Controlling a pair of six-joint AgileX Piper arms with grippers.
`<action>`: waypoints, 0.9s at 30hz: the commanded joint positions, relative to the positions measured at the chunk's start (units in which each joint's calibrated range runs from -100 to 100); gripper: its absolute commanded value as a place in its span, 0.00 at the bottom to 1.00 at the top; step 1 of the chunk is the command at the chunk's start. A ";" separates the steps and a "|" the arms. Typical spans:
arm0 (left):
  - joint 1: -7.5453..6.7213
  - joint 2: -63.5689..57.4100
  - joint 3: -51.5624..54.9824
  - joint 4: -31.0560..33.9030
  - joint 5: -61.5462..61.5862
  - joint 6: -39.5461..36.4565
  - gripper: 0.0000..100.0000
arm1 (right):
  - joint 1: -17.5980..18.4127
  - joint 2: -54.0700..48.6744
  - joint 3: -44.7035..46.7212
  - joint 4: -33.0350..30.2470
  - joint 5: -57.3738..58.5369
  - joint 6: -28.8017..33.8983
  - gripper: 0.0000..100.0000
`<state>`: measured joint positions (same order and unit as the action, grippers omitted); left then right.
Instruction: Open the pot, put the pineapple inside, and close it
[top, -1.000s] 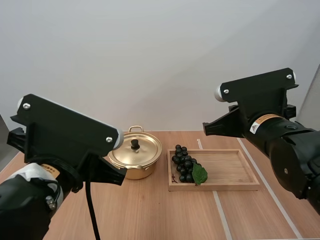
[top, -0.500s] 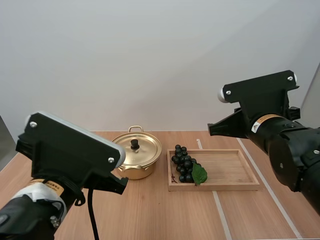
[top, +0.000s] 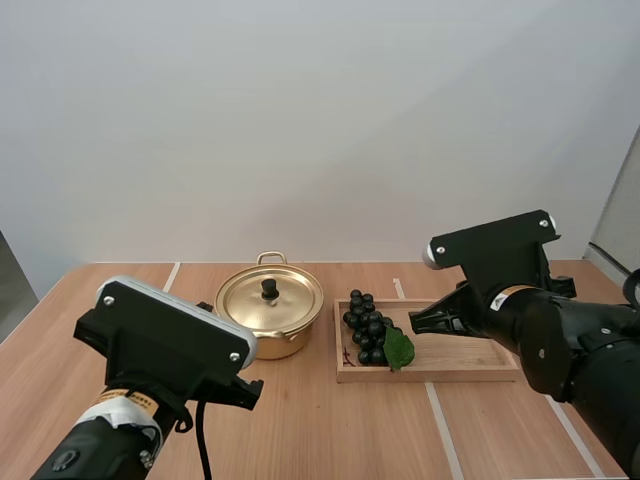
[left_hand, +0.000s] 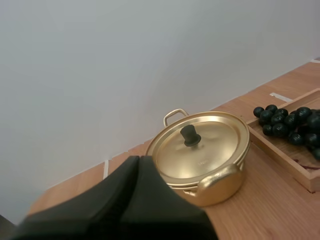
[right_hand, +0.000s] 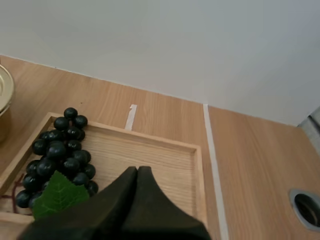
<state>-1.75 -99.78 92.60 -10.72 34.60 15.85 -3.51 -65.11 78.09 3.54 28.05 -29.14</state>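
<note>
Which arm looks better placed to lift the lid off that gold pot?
Probably left: the left gripper, shut, points toward the lid knob close by. The right gripper hangs over the wooden tray beside the bunch of grapes, farther from the pot.

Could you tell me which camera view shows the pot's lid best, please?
The left wrist view: the lid with its black knob sits close. The high view shows it smaller and farther off; the right wrist view catches a sliver of the pot beside the tray.
</note>
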 joint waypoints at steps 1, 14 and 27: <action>-0.72 -0.22 0.35 -1.29 1.66 -0.52 0.00 | -0.21 -0.21 0.11 1.85 2.12 0.08 0.00; -2.26 -0.22 0.35 -1.66 9.36 -0.52 0.00 | 2.90 -22.11 4.77 0.49 -12.16 -1.12 0.00; -0.97 -0.22 0.35 -2.06 11.35 -0.27 0.00 | 4.20 -34.89 21.54 3.43 -23.68 -1.06 0.00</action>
<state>-2.91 -99.78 92.71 -11.96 46.54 15.85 0.67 -99.58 99.43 4.33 -0.75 -30.04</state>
